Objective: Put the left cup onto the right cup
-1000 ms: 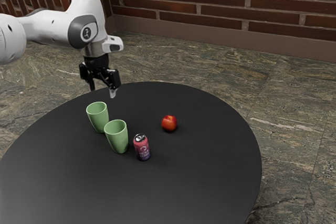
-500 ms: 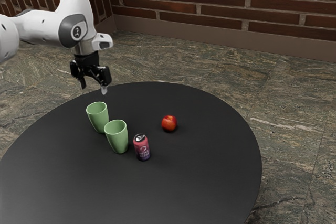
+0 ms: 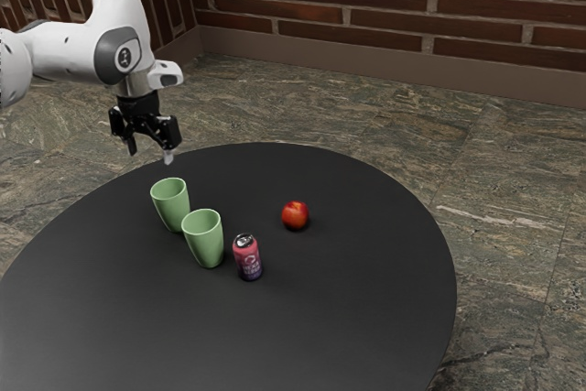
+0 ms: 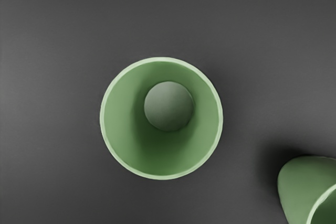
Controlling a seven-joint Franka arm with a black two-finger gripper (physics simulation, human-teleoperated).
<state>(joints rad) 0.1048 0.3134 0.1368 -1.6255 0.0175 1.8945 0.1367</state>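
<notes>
Two pale green cups stand upright and side by side on the round black table (image 3: 366, 299). The left cup (image 3: 170, 203) is slightly farther back than the right cup (image 3: 203, 237). My gripper (image 3: 150, 150) hovers a short way above the left cup, a bit toward the exterior view's left, open and holding nothing. The wrist view looks straight down into the left cup (image 4: 161, 118), showing its rim and inner bottom. A part of the right cup (image 4: 310, 192) peeks in at a corner of that view.
A dark red drink can (image 3: 246, 256) stands right beside the right cup, toward the exterior view's right. A red apple (image 3: 295, 215) lies farther right, near the table's middle. Stone floor and a brick wall surround the table.
My arm has swung toward the exterior view's left and slightly up, carrying the gripper from behind the cups to above the left cup. Cups, can and apple have not moved.
</notes>
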